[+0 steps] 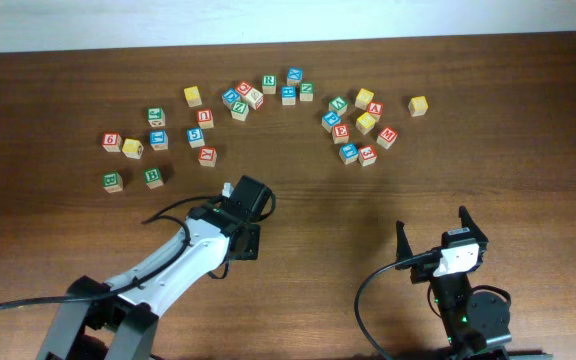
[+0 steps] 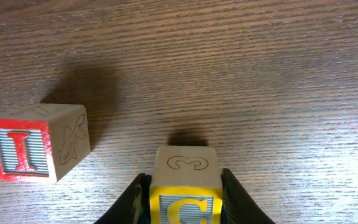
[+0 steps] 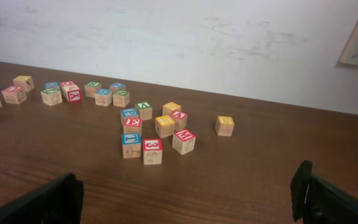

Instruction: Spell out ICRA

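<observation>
Left pincer [image 2: 185, 190] narrow, your jaws clamped on yellow C cube [image 2: 185, 171], low over table [image 2: 260, 74]; touchdown unclear. Right pincer [image 1: 432, 222] spread wide, holding nothing, near front edge. I cube [image 2: 33, 144] sits beside C cube, apart. R cube [image 1: 268, 82], A cube [image 1: 374, 109] among far scatter.

The yellow block [image 2: 185, 186] runs off the bottom edge of the left wrist view, and from overhead the left gripper [image 1: 234, 190] hides it.
</observation>
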